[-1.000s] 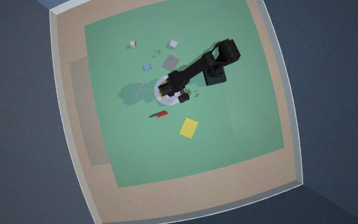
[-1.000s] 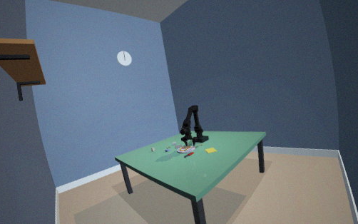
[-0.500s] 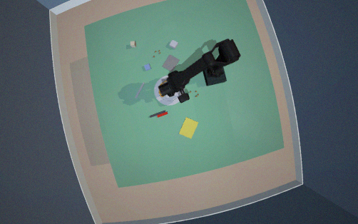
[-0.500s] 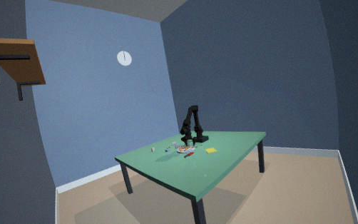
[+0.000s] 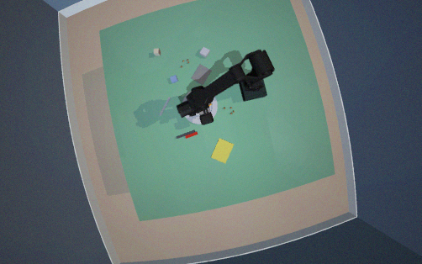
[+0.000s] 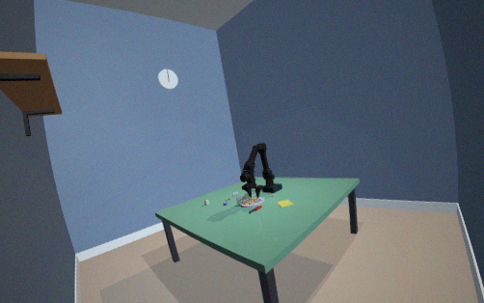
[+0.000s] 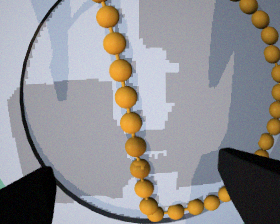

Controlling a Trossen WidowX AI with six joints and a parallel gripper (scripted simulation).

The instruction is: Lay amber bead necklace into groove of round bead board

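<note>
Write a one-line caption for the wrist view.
Amber necklace cutting across the black ring of a round board, beneath an open hand.

Top view: blk jointed robot arm [image 5: 222, 84] reaches over rnd pale board [image 5: 214, 114], hiding much of it. Flat yellow rectangle [image 5: 222, 150] lies on grn table [image 5: 245, 189], apart from board. Red-and-dark slim tool [image 5: 191, 134] nr board. Small blue cube [image 5: 173, 79], white cube [image 5: 204, 52] & beige cylinder [image 5: 157, 52] sit apart.

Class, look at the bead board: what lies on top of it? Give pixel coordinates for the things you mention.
Amber beads [image 7: 126, 97] lie on the board [image 7: 98, 145], some inside its dark ring; the gripper's fingers hide part.
</note>
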